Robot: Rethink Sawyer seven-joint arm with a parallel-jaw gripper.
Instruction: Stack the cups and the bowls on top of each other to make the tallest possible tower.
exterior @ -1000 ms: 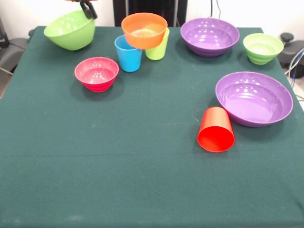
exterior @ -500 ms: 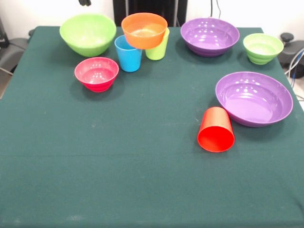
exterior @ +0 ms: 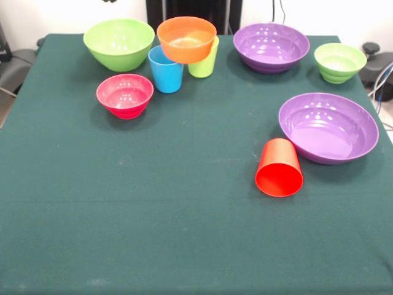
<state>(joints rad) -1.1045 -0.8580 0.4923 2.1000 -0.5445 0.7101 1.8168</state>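
Note:
The large lime green bowl [exterior: 119,42] stands upright at the far left. Only a dark tip of my gripper [exterior: 109,2] shows at the top edge above it, apart from the bowl. The orange bowl [exterior: 186,38] sits raised above the sky blue cup [exterior: 166,70] and the lime green cup [exterior: 206,61]. The pink bowl [exterior: 124,94] stands in front of them. Two purple bowls [exterior: 271,46] [exterior: 328,126] and the small green bowl [exterior: 339,61] are on the right. The red cup [exterior: 279,167] lies on its side. The orange cup is hidden. No green-and-orange tower shows.
The green tablecloth [exterior: 153,215] covers the table. The robot's dark pedestal [exterior: 193,9] stands behind the orange bowl. Cables and dark gear [exterior: 377,64] sit off the right edge.
The large lime green bowl was tilted under the gripper at the far left. It now stands upright, further right. The gripper has let go and risen to the top edge.

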